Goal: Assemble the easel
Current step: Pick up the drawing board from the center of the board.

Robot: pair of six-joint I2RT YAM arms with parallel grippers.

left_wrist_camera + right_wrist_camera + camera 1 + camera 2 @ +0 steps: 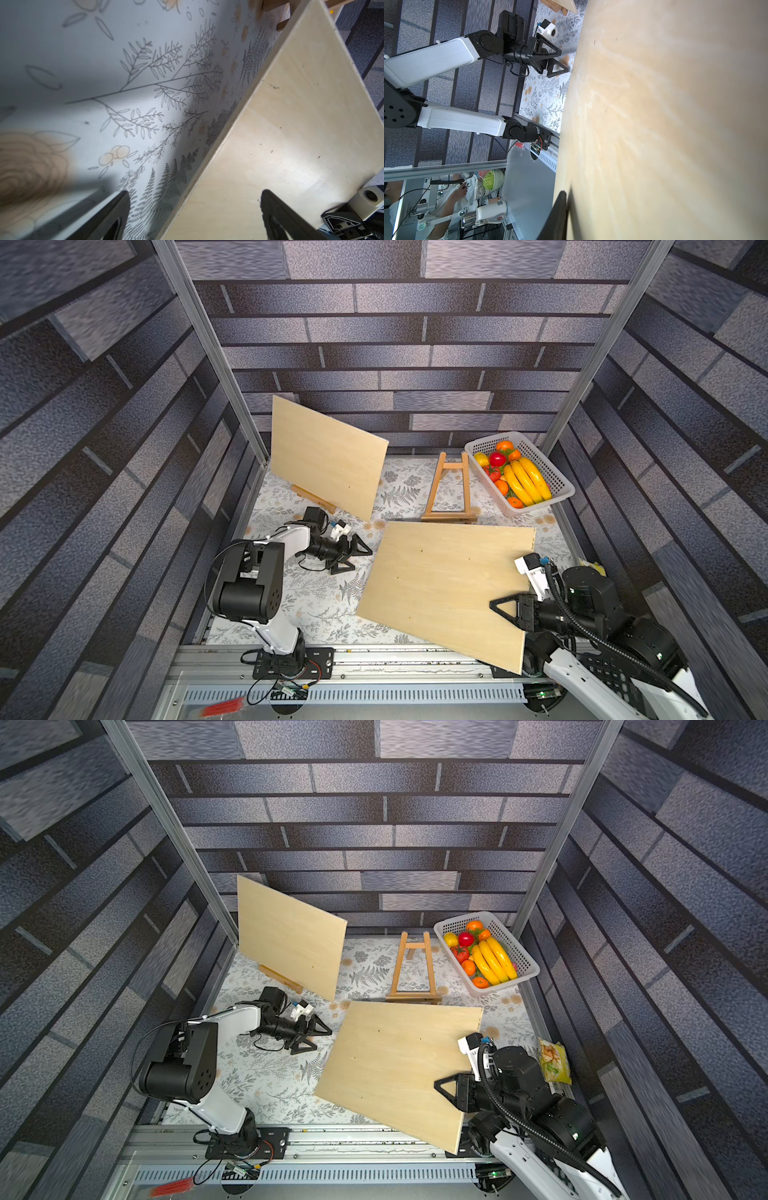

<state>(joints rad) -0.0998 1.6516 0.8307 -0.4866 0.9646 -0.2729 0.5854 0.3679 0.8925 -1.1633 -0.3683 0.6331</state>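
Note:
An empty wooden easel point(449, 489) point(413, 969) stands upright at the back of the table. A large pale plywood board point(449, 593) point(399, 1073) hangs tilted in front of it. My right gripper point(511, 610) point(455, 1088) is shut on the board's right edge. In the right wrist view only one of its fingers point(559, 207) shows against the board point(675, 124). My left gripper point(359, 560) point(318, 1040) point(195, 207) is open and empty, low over the table just left of the board point(291, 124). A second board point(328, 456) leans on another easel point(311, 497) at the back left.
A white basket point(557, 479) of plastic fruit sits at the back right, beside the empty easel. A yellow-green snack packet point(552, 1065) lies by the right wall. The held board's near corner overhangs the metal front rail point(374, 664). Aluminium posts stand at both back corners.

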